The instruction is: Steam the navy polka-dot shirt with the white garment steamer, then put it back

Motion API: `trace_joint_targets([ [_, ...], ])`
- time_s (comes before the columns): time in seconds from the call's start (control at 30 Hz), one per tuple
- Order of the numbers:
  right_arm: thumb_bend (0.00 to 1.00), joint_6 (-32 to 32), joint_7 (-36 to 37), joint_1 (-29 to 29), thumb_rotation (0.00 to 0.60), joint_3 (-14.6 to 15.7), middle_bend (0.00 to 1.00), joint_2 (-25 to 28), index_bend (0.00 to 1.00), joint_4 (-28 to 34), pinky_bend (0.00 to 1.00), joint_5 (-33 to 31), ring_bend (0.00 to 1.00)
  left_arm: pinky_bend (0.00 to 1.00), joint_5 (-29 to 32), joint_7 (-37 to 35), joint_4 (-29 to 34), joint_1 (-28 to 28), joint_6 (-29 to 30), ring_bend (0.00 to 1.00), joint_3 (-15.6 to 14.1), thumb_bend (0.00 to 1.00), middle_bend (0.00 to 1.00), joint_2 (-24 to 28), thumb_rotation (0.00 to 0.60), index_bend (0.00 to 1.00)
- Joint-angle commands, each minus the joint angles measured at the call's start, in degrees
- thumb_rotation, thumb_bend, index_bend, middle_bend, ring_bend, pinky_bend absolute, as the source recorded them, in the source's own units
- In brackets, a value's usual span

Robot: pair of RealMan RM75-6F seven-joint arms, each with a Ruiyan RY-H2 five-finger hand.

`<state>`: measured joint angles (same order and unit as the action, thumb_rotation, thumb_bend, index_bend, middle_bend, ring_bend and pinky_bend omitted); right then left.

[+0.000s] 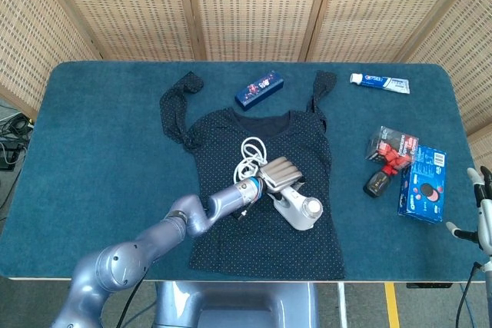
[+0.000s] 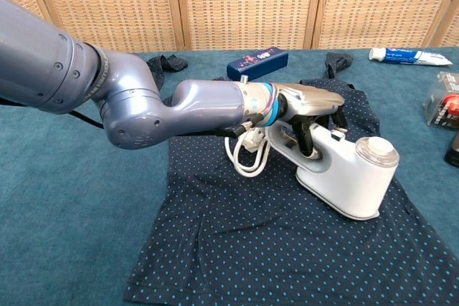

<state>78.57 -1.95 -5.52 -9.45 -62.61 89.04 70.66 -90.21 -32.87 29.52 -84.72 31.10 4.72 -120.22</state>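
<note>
Table (image 1: 100, 136), blue cloth top, wicker screens behind. Far edge: blue box (image 1: 258, 88) lying just beyond the shirt's collar; toothpaste tube (image 1: 380, 81) toward the right corner. Right side, well apart from the shirt: red-and-black packet (image 1: 393, 148), small black item (image 1: 376, 183) just below it, blue carton (image 1: 423, 183) beside both. Shirt (image 1: 231, 236), navy with pale dots, spread flat at centre, collar away from the robot, sleeves thrown up and outward. Steamer (image 1: 300, 207), white, resting on the shirt's right half near mid-body, round cap toward the robot's right; its white cord (image 1: 250, 156) coiled in loops on the fabric just behind the hand. Left hand (image 1: 280, 173), arm reaching across the shirt from the near left edge, fingers wrapped through the steamer's handle, grasping it. Right hand (image 1: 482, 213), raised at the table's right edge beyond the carton, only partly in frame, fingers apart and upright, holding nothing.
</note>
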Motion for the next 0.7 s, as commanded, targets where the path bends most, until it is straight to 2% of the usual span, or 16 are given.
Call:
trace_joint_targets([
  [0.03, 0.00, 0.06, -0.07, 0.01, 0.600, 0.02, 0.00, -0.01, 0.00, 0.04, 0.00, 0.07, 0.00, 1.00, -0.41, -0.72, -0.84, 0.77, 0.82, 0.90, -0.73, 0.85, 0.94, -0.68, 0.600, 1.00],
  [0.33, 0.00, -0.12, -0.27, -0.09, 0.600, 0.07, 0.00, -0.10, 0.00, 0.10, 0.00, 0.05, 0.00, 1.00, -1.86, -3.35, -4.06, 2.91, 3.24, 0.90, -3.19, 0.85, 0.94, -1.87, 0.600, 1.00],
  [0.7, 0.00, 0.04, -0.62, -0.13, 0.600, 0.33, 0.00, -0.12, 0.00, 0.53, 0.00, 0.61, 0.00, 1.00, -2.78, -4.75, -7.10, 6.32, 5.14, 0.90, -5.77, 0.85, 0.94, 0.29, 0.600, 1.00],
])
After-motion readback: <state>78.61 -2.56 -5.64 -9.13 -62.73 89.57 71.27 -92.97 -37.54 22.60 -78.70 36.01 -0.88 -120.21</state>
